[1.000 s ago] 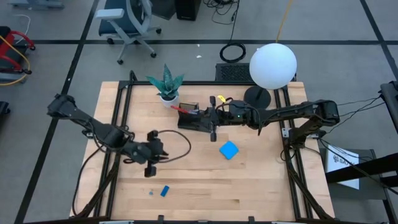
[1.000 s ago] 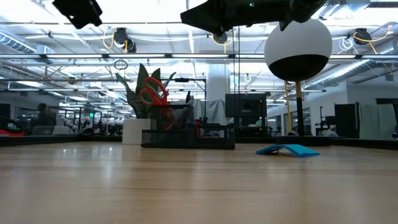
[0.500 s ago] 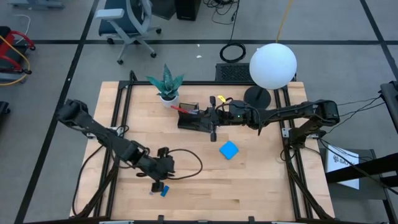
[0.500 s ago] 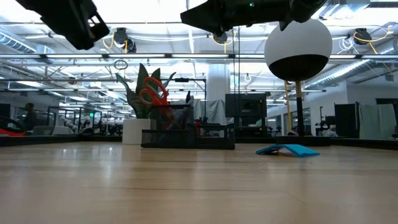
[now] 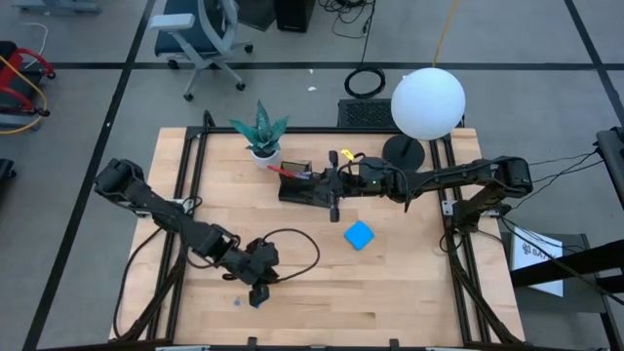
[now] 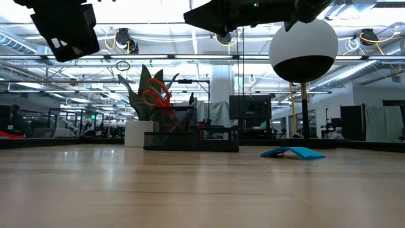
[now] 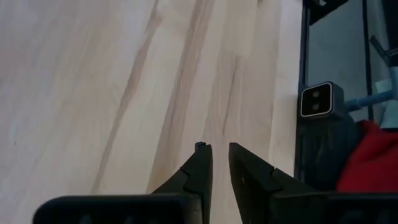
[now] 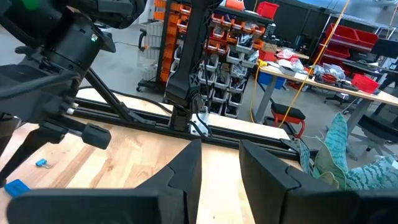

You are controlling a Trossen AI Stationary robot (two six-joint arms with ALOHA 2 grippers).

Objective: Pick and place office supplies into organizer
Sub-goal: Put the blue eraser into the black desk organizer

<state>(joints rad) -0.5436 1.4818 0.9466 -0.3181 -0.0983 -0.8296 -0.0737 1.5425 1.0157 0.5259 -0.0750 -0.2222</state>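
Observation:
The tiny blue block (image 5: 258, 299) lies near the table's near edge and also shows in the right wrist view (image 8: 17, 185). My left gripper (image 5: 259, 290) hovers right over it, narrowly open (image 7: 219, 149); its own wrist view shows bare wood and the table's edge. The black organizer (image 5: 300, 186) stands at the far middle, with the red-handled scissors (image 6: 154, 95) upright in it. No pens can be made out. The blue notepad (image 5: 359, 235) lies flat to the organizer's near right. My right gripper (image 5: 334, 205) hangs open above the organizer's right end (image 8: 221, 149).
A potted plant (image 5: 260, 133) stands behind the organizer's left end. The white globe lamp (image 5: 427, 101) and its round black base (image 5: 403, 151) are at the far right. A small camera block (image 7: 320, 99) sits at the near edge. Bare wood lies between notepad and block.
My left gripper has swung from the table's left middle toward the near edge and rightward, ending over the tiny blue block. The block, notepad and organizer have stayed put.

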